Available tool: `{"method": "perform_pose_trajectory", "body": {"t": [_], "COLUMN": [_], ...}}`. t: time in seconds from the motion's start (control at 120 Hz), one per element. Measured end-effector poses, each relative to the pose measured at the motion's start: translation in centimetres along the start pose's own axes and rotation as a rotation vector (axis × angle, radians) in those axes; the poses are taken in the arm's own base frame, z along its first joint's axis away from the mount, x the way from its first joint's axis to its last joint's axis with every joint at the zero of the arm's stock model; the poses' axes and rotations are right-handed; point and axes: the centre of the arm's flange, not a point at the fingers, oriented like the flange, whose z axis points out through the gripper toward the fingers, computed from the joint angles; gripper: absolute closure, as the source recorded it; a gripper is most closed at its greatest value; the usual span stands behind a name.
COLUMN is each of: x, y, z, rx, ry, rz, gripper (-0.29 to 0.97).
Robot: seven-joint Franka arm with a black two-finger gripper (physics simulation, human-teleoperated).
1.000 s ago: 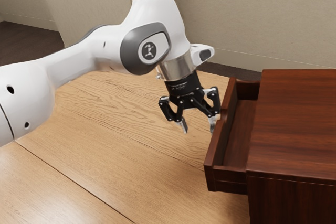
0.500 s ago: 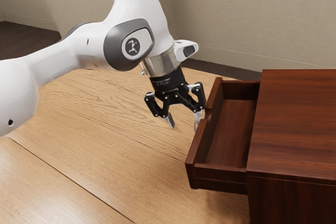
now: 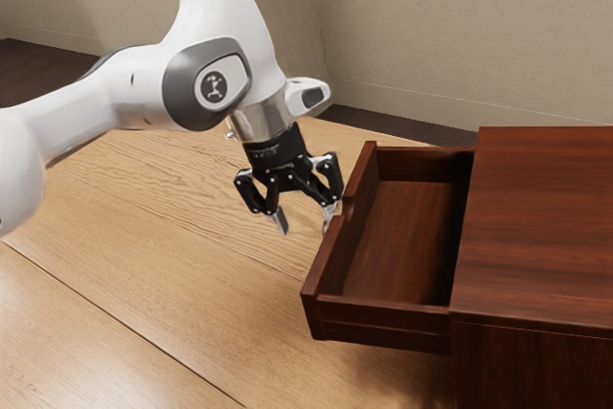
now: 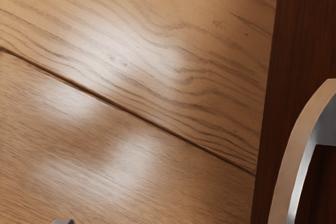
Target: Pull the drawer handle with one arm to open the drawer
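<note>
Reaching across the light wooden top [image 3: 144, 275] toward the cabinet [image 3: 536, 227], the white arm [image 3: 115, 112] held its black gripper [image 3: 305, 223] low. It was on the side of the drawer [image 3: 383, 318] farthest from the cabinet. Its two fingers [image 3: 280, 221] stood apart and squeezed nothing, so the gripper was loose, not clenched. The finger nearer the cabinet sat right against the drawer's front board [image 3: 345, 227]. In the wrist view the curved silver handle [image 4: 302, 150] showed close beside the hand, fixed to that dark board. I could not tell if the finger touched it.

The drawer stuck well out of the cabinet, with its bare inside showing. It looked mostly open, so the job seemed nearly done.

Things could go wrong from there. With nothing squeezed, the finger was likely only hooked behind the handle. It could slip off if the hand lifted or turned. Then the drawer would stop short of fully open. A pull that was not straight out from the cabinet could twist the drawer and make it stick. A pull that went too far could bring the drawer right out of the cabinet, and it might drop onto the wooden top.
</note>
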Motion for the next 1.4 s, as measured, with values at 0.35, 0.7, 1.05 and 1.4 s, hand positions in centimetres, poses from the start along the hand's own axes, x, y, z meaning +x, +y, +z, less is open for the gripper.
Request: {"method": "perform_pose_trajectory", "body": {"t": [0.35,0.7,1.05,1.4], "x": [0.7,0.1,-0.7,-2.7], "y": [-2.9,-4.2,-5.0,-4.3], "z": [-0.4,-0.7,-5.6,-8.8], "rx": [0.002,0.005,-0.057,-0.114], "ry": [-0.001,-0.008,0.059,0.064], "rz": [0.009,0.053,0.080,0.121], "gripper": [0.24,0.24,0.23,0.07]}}
